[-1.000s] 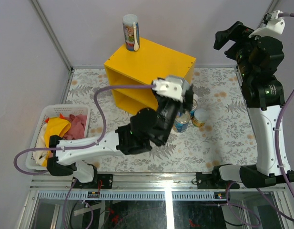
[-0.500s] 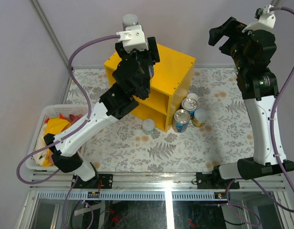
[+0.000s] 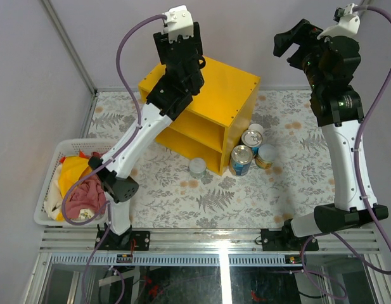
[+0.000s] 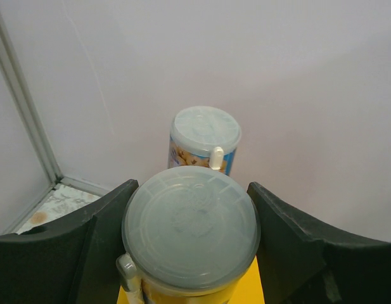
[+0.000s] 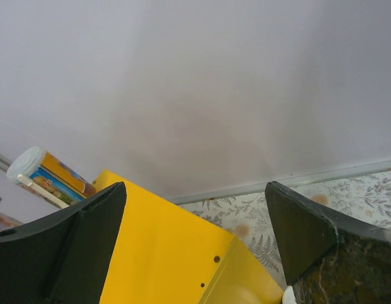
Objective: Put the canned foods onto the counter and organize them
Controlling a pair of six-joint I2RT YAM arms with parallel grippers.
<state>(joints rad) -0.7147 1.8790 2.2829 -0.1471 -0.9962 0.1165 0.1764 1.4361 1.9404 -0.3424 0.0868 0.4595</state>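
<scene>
We found the yellow counter (image 3: 228, 81) at the far side of the patterned table (image 3: 296, 190), with the left arm reaching over its far-left corner. The left gripper (image 4: 190, 218) was clamped, jaws partly apart, on a yellow tube (image 4: 190, 253) with a pale lid, both fingers (image 4: 106, 221) against its sides. The yellow tube stood upright, long axis vertical, in front of the wrist and just on the near side of a second tube (image 4: 205, 136) standing on the counter top. We could not tell whether its base touched the top. The right gripper (image 5: 195, 190) hung high, jaws wide apart, holding nothing, well apart from both tubes. A blue-labelled steel can (image 3: 241, 159), two more beside it, and a short pale-lidded can (image 3: 197, 166) stood on the table beside the counter.
</scene>
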